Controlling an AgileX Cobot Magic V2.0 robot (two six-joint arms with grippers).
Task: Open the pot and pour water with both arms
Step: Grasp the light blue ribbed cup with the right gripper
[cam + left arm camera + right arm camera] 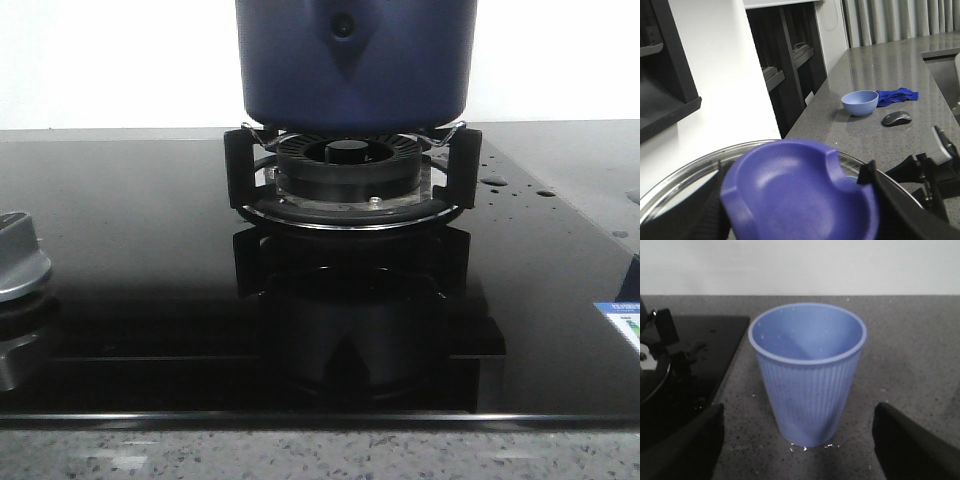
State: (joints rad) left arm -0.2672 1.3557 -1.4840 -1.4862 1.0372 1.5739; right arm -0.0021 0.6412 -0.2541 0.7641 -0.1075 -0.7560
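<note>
Pot on the burner, lid knob in your left gripper, cup in front of your right.

Your pot sits on the burner stand at the back of the black glass hob, with its pointed handle mount facing the front camera. Your left gripper is clenched on the purple knob of the glass lid, a finger on each side. Your right gripper is released, its fingers spread wide on either side of an upright ribbed blue cup standing on the speckled counter just beside the hob, apart from both fingers. Beyond the lid you have a blue bowl, a blue cloth and a dark mouse.
</note>
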